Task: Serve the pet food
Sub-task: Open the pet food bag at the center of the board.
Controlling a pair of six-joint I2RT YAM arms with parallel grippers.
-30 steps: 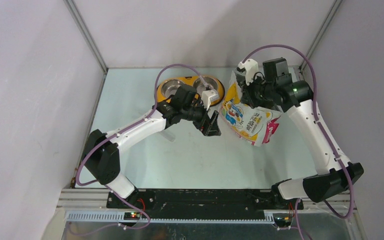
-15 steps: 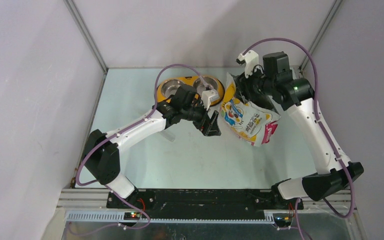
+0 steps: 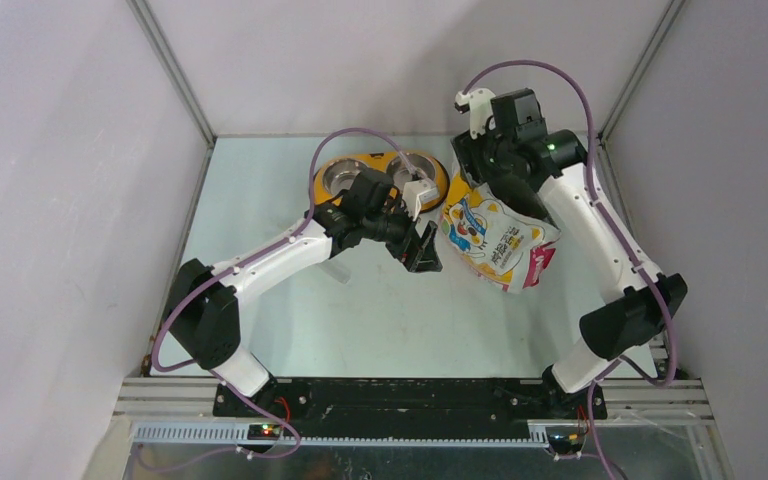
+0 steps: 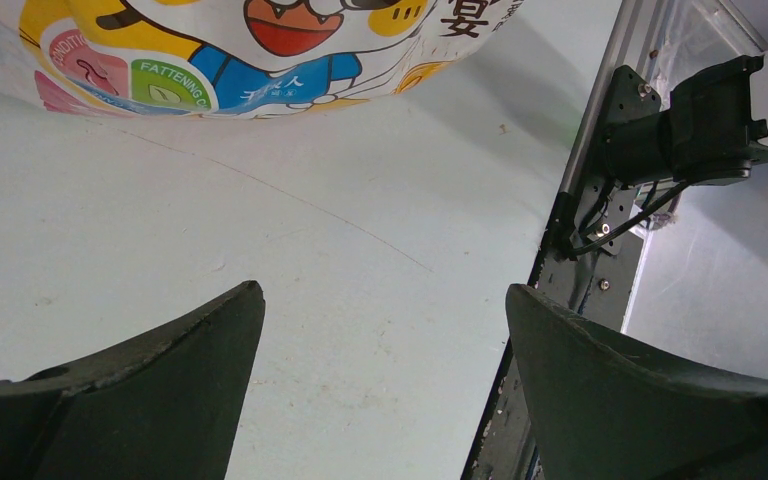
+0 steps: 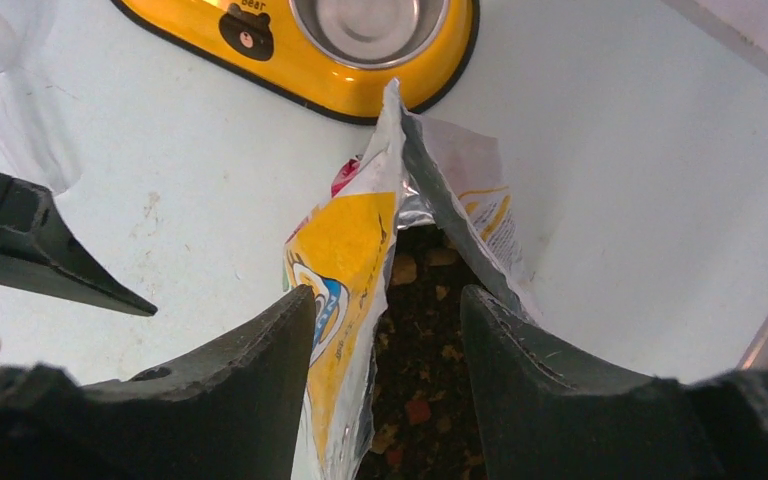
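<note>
Overhead, the yellow double bowl [image 3: 400, 160] sits at the far side of the table [image 3: 380, 320]. The left arm's wrist partly covers it, and the foil bag [image 3: 495, 240] is just to its right with its pink base toward the near right. The left arm reaches diagonally from its base to the middle. The left fingers [image 3: 422, 250] are spread wide near the bag's left side but apart from it. The right arm has its elbow low on the right and its wrist bent down over the bag's top, where the right fingers [image 3: 482, 178] are.

From the left wrist, the left fingers [image 4: 190, 340] gape over bare table [image 4: 310, 250] with nothing between them. The bag's cartoon face [image 4: 260, 50] lies beyond them, and the right arm's base [image 4: 690, 130] is off to the side.

From the right wrist, the right fingers [image 5: 260, 350] stand apart, straddling the bag's open mouth [image 5: 360, 240]; I cannot tell whether they touch its walls. The pet food [image 5: 420, 350], brown kibble, lies inside the bag. One steel cup [image 5: 370, 25] of the bowl is beyond, a clear scoop [image 5: 5, 90] lies at the left, and a left finger [image 5: 50, 260] is close by.
</note>
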